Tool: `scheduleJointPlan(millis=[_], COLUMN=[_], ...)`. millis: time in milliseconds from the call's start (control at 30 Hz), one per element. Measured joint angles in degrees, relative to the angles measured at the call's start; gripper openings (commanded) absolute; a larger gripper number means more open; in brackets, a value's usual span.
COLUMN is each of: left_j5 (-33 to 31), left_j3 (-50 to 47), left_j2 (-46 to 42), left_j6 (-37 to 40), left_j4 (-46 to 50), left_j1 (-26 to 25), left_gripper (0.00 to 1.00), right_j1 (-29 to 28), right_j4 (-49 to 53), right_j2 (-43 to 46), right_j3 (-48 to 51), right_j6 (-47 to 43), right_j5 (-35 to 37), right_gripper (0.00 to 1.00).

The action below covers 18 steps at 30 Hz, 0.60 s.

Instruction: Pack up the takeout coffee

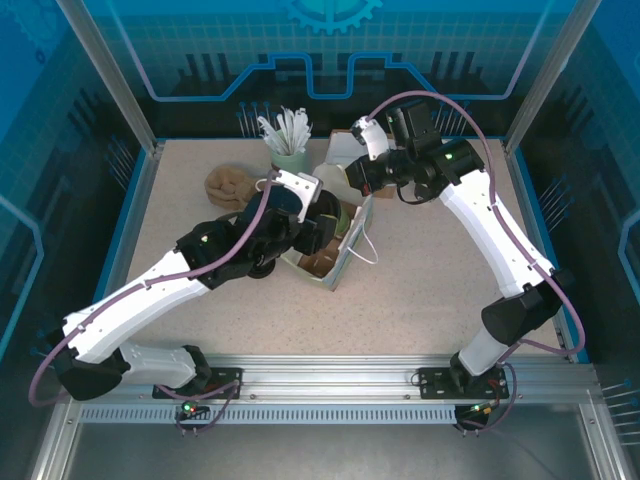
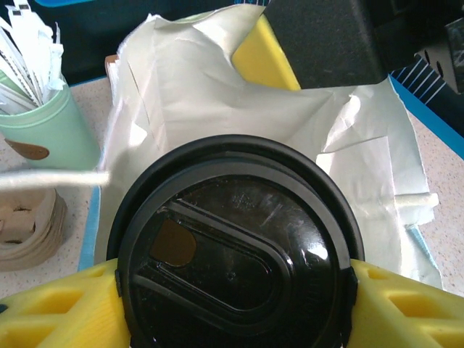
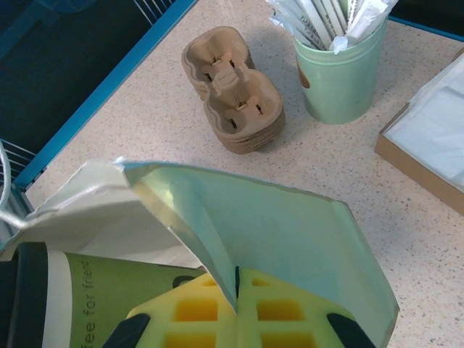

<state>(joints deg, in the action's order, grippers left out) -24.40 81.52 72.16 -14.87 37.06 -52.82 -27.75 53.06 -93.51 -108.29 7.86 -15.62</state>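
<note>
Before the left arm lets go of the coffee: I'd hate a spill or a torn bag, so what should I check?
1. Lid seated on the takeout coffee: ok, it looks even all round.
2. Left gripper on the cup: ok, a yellow finger sits on each side.
3. Right gripper holding the bag: ok, jaws shut on its paper edge.
4. Bag mouth open: ok, white lining gapes beyond the lid.
5. Bag floor ready for the cup: cannot tell, the lid hides it.
6. Cup upright: cannot tell.
</note>
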Motion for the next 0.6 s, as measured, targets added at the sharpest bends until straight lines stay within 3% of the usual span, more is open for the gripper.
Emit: scheduleJointPlan(millis=[267,600], left_j5=[-4.5,-5.4], left_j3=[-1.4,-6.3], left_j2=[3.2,4.7], left_j6=[0.2,0.2], left_j4=[-3.5,-8.3], left_j1=[-3.0,-3.2], left_gripper=[0.66,0.69], right_j1=[0.0,-0.3], right_j4=[-0.7,-2.9], right_j2=[0.2,2.8], right_j3=[0.5,4.5], right_j6=[0.1,0.0], right_j5=[1.6,4.9], right_gripper=[0.00,0.00])
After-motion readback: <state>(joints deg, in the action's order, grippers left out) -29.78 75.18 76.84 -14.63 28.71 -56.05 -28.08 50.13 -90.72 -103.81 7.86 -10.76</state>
